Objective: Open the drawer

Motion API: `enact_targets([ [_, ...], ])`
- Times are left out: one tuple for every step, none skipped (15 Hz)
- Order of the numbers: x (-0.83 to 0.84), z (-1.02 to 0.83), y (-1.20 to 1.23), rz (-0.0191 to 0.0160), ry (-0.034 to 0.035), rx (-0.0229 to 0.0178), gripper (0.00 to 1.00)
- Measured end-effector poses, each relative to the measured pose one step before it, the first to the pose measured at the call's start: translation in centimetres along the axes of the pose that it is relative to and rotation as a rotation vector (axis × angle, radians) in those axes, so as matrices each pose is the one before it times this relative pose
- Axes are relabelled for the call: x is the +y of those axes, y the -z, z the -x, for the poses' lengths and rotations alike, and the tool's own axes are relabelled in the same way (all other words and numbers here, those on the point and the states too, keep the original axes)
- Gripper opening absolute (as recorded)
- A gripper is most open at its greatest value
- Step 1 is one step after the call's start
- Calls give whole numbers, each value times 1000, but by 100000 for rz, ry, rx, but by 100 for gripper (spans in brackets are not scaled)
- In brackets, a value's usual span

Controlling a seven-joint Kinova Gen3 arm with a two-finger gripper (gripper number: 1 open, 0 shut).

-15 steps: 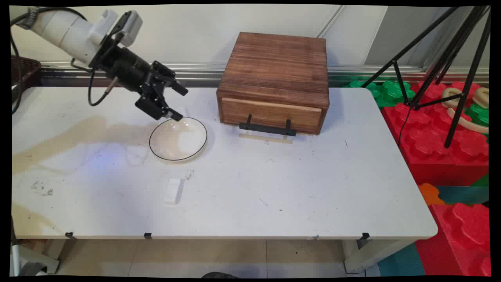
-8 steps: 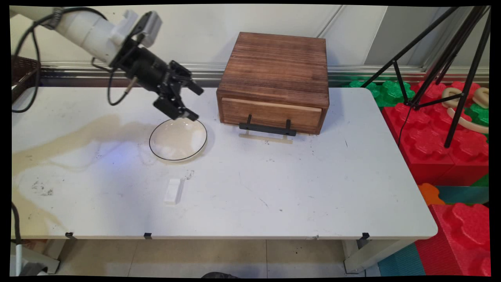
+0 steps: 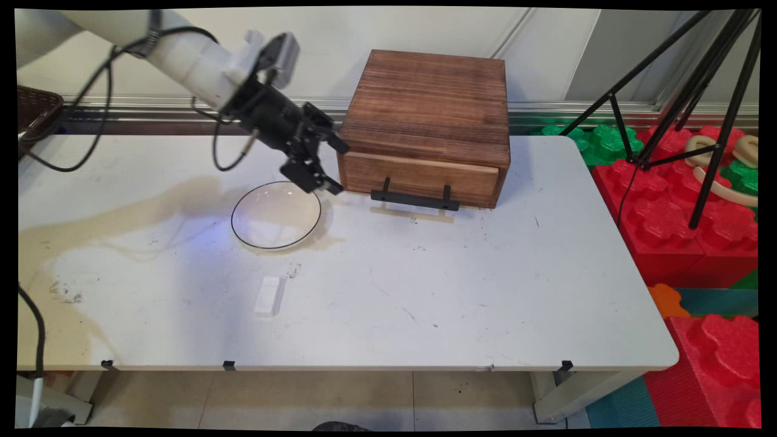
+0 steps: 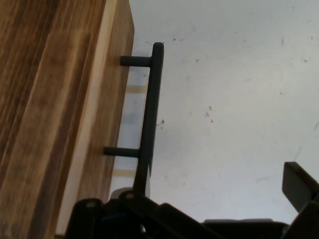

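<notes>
Black two-finger gripper [image 3: 339, 169] spread wide, nothing between fingers, hovering at 1 o'clock edge of shallow round off-white plate [image 3: 276, 215] with thin dark rim. Just at gripper's 3 o'clock: dark, grainy wooden box [image 3: 428, 124], square-topped, paler drawer front [image 3: 419, 175] shut. Slim black bar handle [image 3: 414, 199] on two posts; in hand view handle [image 4: 151, 119] runs lengthwise beside wood. Small white rectangular block [image 3: 269, 296] at plate's 6 o'clock, well apart. White table [image 3: 485, 291] matte, scuffed, arm's tan shadow at 9 o'clock.
</notes>
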Motion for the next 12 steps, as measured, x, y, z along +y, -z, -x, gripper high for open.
enact_targets([
  [-198,-315,-880,-18,-649,-384,100],
  [-229,-380,-1027,-59,-713,-380,100],
  [-250,-330,-1043,-116,-733,-478,100],
  [-214,-249,-851,-182,-650,-466,100],
  [-150,-160,-579,-171,-486,-413,100],
  [-227,-219,-848,-254,-673,-613,100],
  [-144,-134,-556,-165,-366,-407,100],
  [-184,-161,-776,-232,-468,-583,100],
  [-187,-182,-930,-94,-651,-773,100],
  [-157,-148,-909,19,-510,-780,100],
  [-97,-89,-711,31,-338,-655,100],
  [-50,-70,-460,50,-284,-419,100],
])
